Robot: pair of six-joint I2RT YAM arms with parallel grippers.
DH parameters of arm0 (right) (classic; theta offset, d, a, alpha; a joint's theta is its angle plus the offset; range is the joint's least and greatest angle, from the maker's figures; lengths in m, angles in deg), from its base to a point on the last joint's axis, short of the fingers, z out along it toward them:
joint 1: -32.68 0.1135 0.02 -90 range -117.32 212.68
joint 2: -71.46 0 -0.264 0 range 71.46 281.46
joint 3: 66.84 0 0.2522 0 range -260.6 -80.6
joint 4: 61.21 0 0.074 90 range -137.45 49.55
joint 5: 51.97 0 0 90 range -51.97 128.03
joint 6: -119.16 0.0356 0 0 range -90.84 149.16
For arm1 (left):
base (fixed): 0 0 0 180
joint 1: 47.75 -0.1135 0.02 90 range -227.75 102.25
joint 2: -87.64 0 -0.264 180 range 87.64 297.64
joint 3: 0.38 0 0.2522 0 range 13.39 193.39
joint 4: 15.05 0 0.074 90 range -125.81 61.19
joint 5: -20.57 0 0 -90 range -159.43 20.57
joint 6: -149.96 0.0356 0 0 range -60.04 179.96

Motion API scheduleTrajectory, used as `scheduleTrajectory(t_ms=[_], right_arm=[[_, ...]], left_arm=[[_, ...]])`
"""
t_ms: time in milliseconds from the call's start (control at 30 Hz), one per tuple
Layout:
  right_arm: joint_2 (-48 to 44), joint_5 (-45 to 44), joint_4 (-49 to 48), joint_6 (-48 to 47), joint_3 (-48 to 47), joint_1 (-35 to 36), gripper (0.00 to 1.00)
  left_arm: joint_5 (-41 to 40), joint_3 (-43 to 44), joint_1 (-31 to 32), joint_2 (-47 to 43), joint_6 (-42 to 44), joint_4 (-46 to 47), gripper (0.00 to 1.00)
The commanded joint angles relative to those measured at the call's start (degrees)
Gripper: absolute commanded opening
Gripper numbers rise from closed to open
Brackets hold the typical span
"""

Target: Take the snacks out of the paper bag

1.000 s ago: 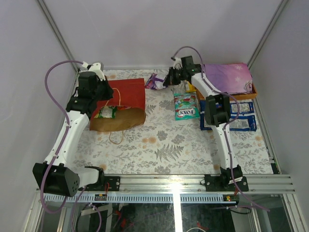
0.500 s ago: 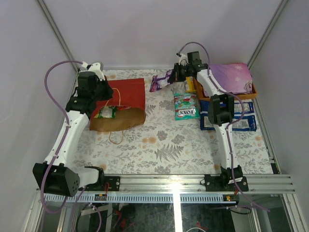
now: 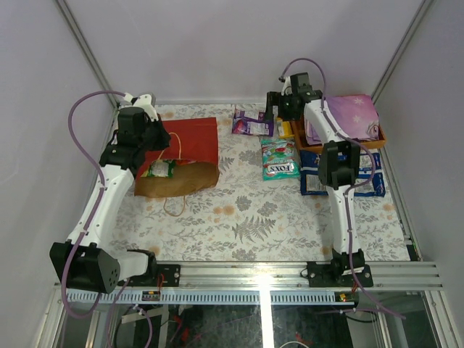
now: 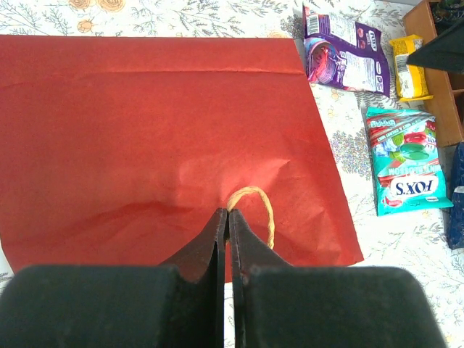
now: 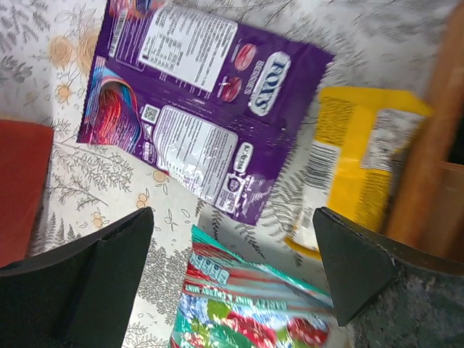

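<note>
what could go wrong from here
1. The open right claw hangs just above the purple packet, with the yellow packet and teal packet crowded close. Pulling away low could drag or scatter them.
2. The left claw is shut on the handle loop of the paper bag. It may tug the loop and shift the bag.
3. A green packet sits in the bag's mouth. If the bag moves or flattens, it gets harder to reach.

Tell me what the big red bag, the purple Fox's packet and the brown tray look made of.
Large red carrier bag: matte creased paper, it seems, brown inside. Purple flat snack packet: probably glossy plastic film, with printed labels and sheen. Orange-brown tray: likely wood, with flat plain boards.
</note>
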Motion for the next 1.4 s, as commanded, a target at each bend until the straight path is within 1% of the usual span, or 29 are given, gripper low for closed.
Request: scheduleTrajectory(t_ms=[0, 33, 100, 167, 233, 400, 500, 600, 800, 900, 1033, 1167, 1267, 1367], right_arm=[[-13.33, -17.29, -1.81, -5.94, 1.74, 5.19, 0.95], [-14.02, -21.29, -3.79, -6.71, 3.14, 7.33, 0.89], [-14.74, -25.21, -8.33, -7.56, 6.59, 10.18, 0.73], [-14.34, -27.85, -13.26, -7.74, 9.59, 12.67, 0.65], [-12.41, -28.99, -16.05, -7.53, 9.62, 14.60, 0.57], [-4.39, -28.21, -19.59, -6.93, 3.23, 16.50, 0.49], [1.16, -27.64, -17.91, -6.36, -1.67, 16.53, 0.43], [4.32, -27.08, -15.95, -6.23, -2.46, 16.45, 0.37], [4.65, -27.68, -15.20, -6.52, 1.30, 16.15, 0.31], [3.99, -27.38, -15.23, -5.53, 2.31, 15.46, 0.29], [1.10, -25.75, -17.65, -4.19, 5.69, 14.81, 0.29], [-0.80, -24.66, -16.69, -4.19, 4.88, 14.55, 0.29], [-4.06, -23.18, -16.89, -4.32, 6.23, 14.45, 0.31], [-9.54, -18.92, -18.90, -4.77, 9.56, 14.20, 0.39]], left_arm=[[0.94, 0.91, -0.42, 0.20, 0.79, 1.29, 0.00], [0.80, 1.06, -0.38, 0.15, 0.79, 1.15, 0.00], [0.41, 0.95, -0.40, -0.08, 0.81, 1.12, 0.00], [0.20, 0.87, -0.42, -0.09, 0.87, 1.16, 0.00], [0.35, 0.78, -0.39, -0.05, 0.87, 1.12, 0.00], [1.04, 0.79, -0.42, 0.34, 0.87, 1.12, 0.00], [1.17, 0.77, -0.42, 0.33, 0.92, 1.18, 0.00], [1.19, 0.84, -0.42, 0.25, 0.96, 1.12, 0.00], [1.77, 1.15, -0.41, 0.48, 1.04, 0.94, 0.00], [1.75, 1.12, -0.42, 0.54, 1.05, 0.85, 0.00], [1.66, 1.08, -0.42, 0.54, 1.05, 0.83, 0.00], [1.55, 1.02, -0.42, 0.62, 1.05, 0.74, 0.00], [1.68, 1.12, -0.42, 0.82, 0.93, 0.80, 0.00], [2.06, 1.18, -0.42, 1.03, 0.49, 0.77, 0.00]])
